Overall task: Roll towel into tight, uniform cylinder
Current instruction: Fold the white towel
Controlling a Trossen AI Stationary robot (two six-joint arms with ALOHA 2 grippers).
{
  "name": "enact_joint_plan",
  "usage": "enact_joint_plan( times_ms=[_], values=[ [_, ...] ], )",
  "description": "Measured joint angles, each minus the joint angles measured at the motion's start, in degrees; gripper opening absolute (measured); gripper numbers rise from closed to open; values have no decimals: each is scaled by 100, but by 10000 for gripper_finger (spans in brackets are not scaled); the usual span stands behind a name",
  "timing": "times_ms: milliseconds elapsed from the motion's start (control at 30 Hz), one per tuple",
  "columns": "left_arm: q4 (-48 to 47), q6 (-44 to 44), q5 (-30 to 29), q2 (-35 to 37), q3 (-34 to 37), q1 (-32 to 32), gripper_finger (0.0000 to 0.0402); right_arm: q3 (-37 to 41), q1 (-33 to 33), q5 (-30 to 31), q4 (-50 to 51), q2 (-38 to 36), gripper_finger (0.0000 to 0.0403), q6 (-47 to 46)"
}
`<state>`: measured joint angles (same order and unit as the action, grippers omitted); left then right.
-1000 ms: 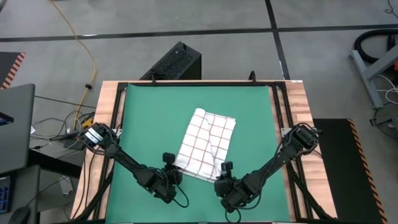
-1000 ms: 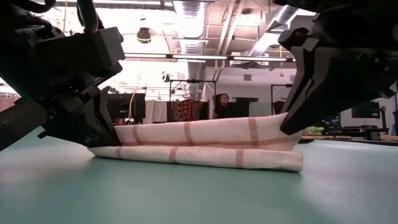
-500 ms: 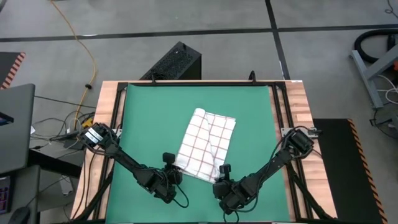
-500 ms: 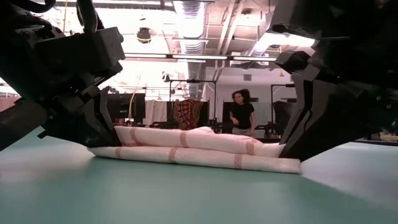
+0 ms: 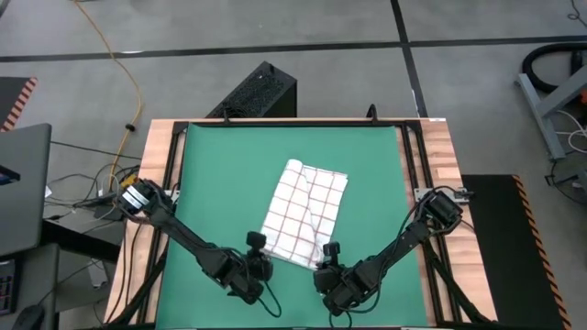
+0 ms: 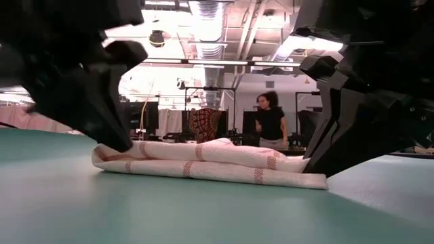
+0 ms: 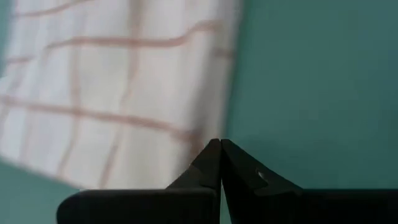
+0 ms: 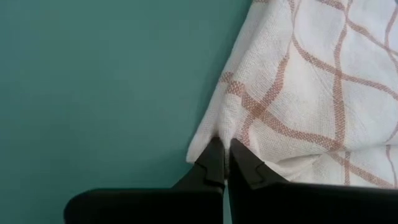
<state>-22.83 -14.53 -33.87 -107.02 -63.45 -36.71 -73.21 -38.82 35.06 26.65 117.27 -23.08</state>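
Note:
The white checked towel lies folded on the green mat, slanting from the far middle toward the near edge. In the low view it is a low, flat bundle, not a cylinder. My left gripper is shut at the towel's near-left corner. My right gripper is shut at its near-right corner. In the high view both grippers, the left and the right, stand at the towel's near end. My left gripper meets the towel's near-left corner, slanting down from the near-left. Its shut fingers hide the place of contact. That end of the towel curls up a little off the mat. My right gripper pinches the towel's near-right corner between its two fingers, slanting down from the near-right. The cloth puckers toward the fingertips. How many layers it has does not show. That end lies low on the mat.
Black rails and a wooden table border frame the mat. Bare mat lies left, right and beyond the towel. A black box stands on the floor past the far edge. A person stands in the room behind.
My right gripper has gone down, and the towel's raised upper layer at that end has sunk flat onto the lower one. My left gripper has risen and tipped, and the towel's end beside it has curled up slightly.

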Motion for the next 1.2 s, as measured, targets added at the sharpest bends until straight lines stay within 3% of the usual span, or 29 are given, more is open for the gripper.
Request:
enact_joint_plan(
  times_ms=[100, 167, 333, 400, 567, 667, 1200],
  values=[
    [-334, 227, 704, 88, -284, 0, 0, 0, 10, -14, 0, 2, 14, 1],
    [-606, 296, 585, 175, -422, -21, 0, 2, 21, -31, -7, 2, 14, 1],
    [-826, 176, -2414, 248, -388, -334, 0, 4, 21, -48, -7, 4, 14, 6],
    [-827, -56, -2941, 265, -225, -386, 0, 4, 21, -54, -9, 7, 14, 8],
    [18, -371, -2026, 216, 600, -244, 0, 4, 23, -65, -7, 9, 14, 56],
    [639, -347, -2080, 216, 919, -347, 0, 7, 23, -65, -9, 11, 14, 61],
    [1016, -768, -1733, 216, 1415, -501, 0, 11, 34, -71, -17, 15, 14, 60]
  ],
)
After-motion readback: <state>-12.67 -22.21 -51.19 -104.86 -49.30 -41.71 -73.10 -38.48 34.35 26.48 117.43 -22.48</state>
